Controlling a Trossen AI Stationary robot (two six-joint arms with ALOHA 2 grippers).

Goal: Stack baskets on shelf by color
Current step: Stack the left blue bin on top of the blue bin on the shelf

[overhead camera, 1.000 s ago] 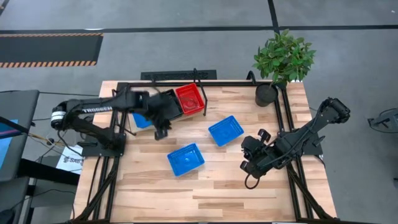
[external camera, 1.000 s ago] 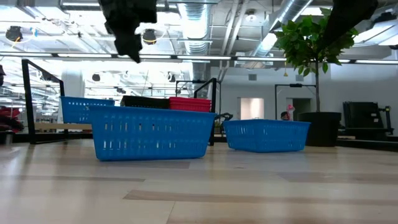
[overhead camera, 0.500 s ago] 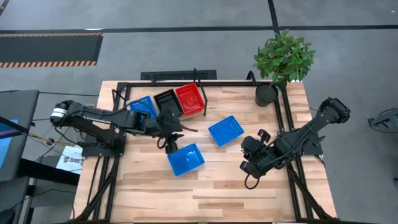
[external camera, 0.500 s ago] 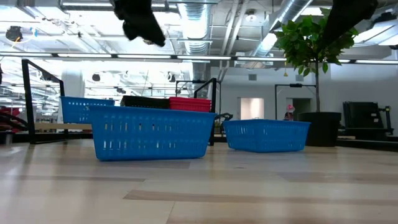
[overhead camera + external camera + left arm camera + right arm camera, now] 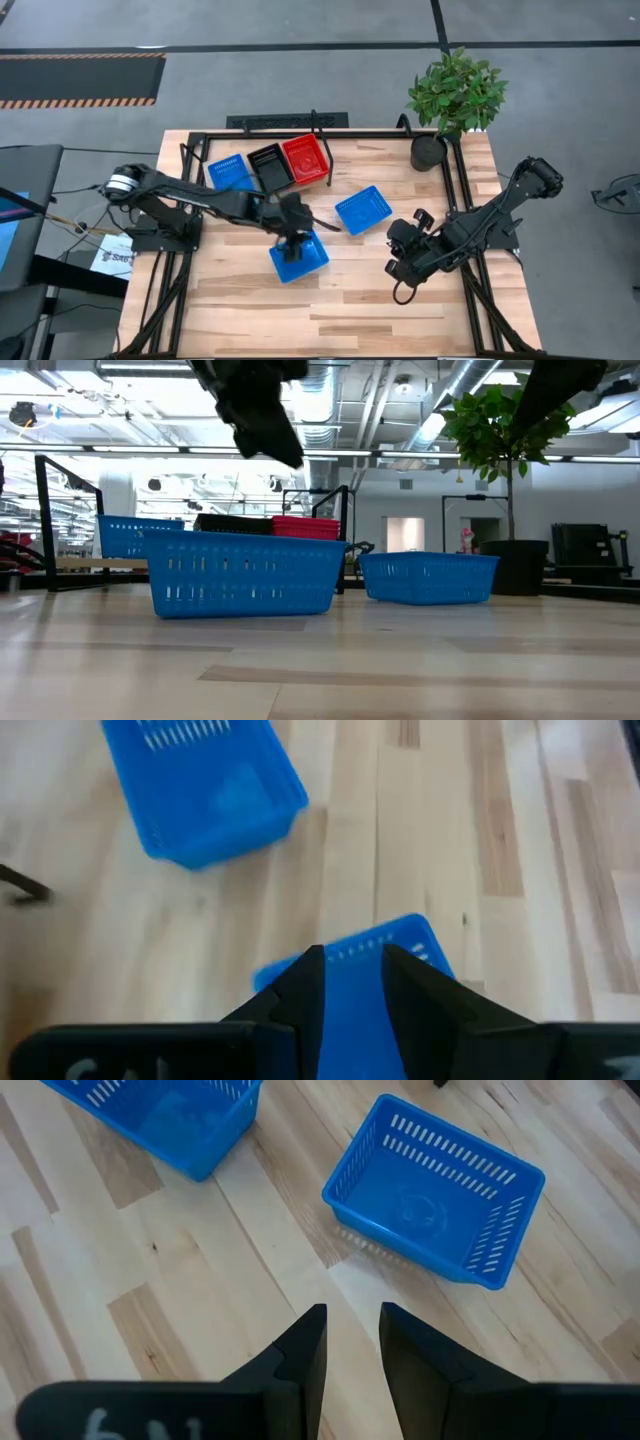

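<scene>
At frame centre, the left gripper [image 5: 293, 238] is held over a blue basket [image 5: 299, 257], jaws slightly apart.

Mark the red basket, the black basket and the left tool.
red basket [image 5: 305, 159], high view, on its floor.
black basket [image 5: 268, 164], high view, on its floor.
left tool [image 5: 295, 243], high view, between its fingertips.

High view straight down; low view level at tabletop; both share blue basket [image 5: 298, 256] [image 5: 243, 573].

Bright, even overhead light; left arm motion-blurred.
</scene>
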